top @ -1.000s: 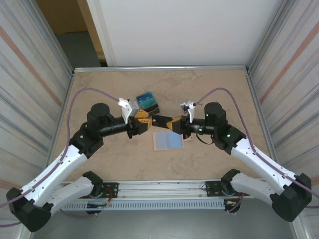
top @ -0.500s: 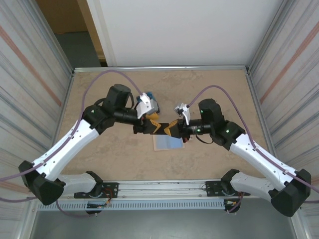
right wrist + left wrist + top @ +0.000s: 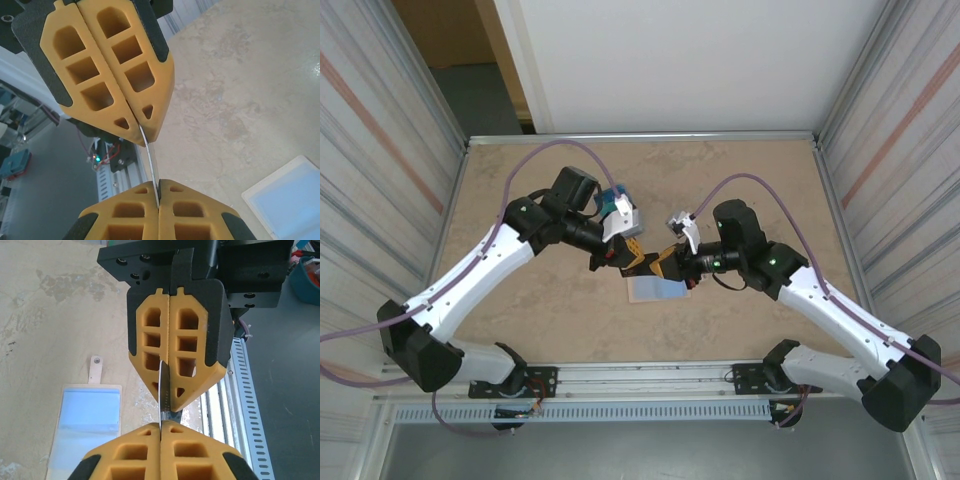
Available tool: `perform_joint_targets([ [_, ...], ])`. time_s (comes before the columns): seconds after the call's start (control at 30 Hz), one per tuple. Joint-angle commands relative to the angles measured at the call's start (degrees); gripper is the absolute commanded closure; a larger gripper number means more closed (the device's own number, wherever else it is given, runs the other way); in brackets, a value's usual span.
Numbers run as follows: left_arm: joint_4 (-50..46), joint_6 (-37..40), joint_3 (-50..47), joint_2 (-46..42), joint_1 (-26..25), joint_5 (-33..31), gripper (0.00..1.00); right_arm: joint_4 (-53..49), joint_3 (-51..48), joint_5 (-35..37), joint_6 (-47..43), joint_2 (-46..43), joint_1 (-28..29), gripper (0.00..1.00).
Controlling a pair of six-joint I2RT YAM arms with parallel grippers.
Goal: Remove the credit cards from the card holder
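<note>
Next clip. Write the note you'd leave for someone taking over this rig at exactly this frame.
Left tool: shut on one end of a credit card, held edge-on above the table.
Right tool: shut on the other end of the same card.
Card holder: lying open on the table beneath the tools, untouched.
Pile of cards: farther back, beside the left wrist.
Done: this card is out of the holder.
Left: one tool should probably let go and the card join the pile. Whether the holder still has cards inside cannot be told.

Left end effector (image 3: 161, 425) now tight on card (image 3: 162, 395)
</note>
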Motion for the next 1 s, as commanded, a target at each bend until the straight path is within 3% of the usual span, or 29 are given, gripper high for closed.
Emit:
perform_joint_targets([
  [0.0, -0.16, 0.7, 0.34, 0.69, 0.73, -2.27, 1.0, 1.28, 1.73, 3.48, -0.83, -1.16, 0.42, 0.88],
  [0.07, 1.39, -0.01, -0.24, 0.77, 1.82, -3.38, 1.0, 1.45, 1.11, 6.85, -0.61, -2.13, 0.38, 0.76],
  [0.1, 2.33, -0.34, -0.57, 0.8, 2.44, -3.8, 1.0, 1.61, 0.74, 8.92, -0.38, -2.67, 0.32, 0.57],
  [0.2, 6.67, -1.18, -2.39, 0.45, 4.0, -6.71, 1.0, 2.07, -0.44, 14.36, 0.49, -4.89, -0.03, 0.31],
  [0.3, 11.16, -1.6, -4.11, 1.05, 5.09, -12.99, 1.0, 2.66, -1.63, 19.5, 1.47, -6.49, -0.53, 0.19],
  [0.33, 12.64, -1.55, -4.49, 1.48, 5.36, -15.23, 1.0, 2.84, -1.91, 20.96, 1.98, -6.99, -0.66, 0.06],
  [0.37, 13.91, -1.55, -4.7, 2.09, 5.72, -16.75, 1.0, 2.98, -2.08, 22.23, 2.42, -7.29, -0.81, 0.01],
  [0.63, 24.86, -0.34, -3.51, 11.03, 10.2, -22.52, 1.0, 1.83, -1.76, 35.79, 8.31, -6.09, -2.74, 0.02],
  [0.97, 29.58, 0.47, 0.32, 22.56, 14.08, -18.2, 1.0, -1.62, -1.1, 46.39, 14.14, -1.5, -4.97, 0.02],
])
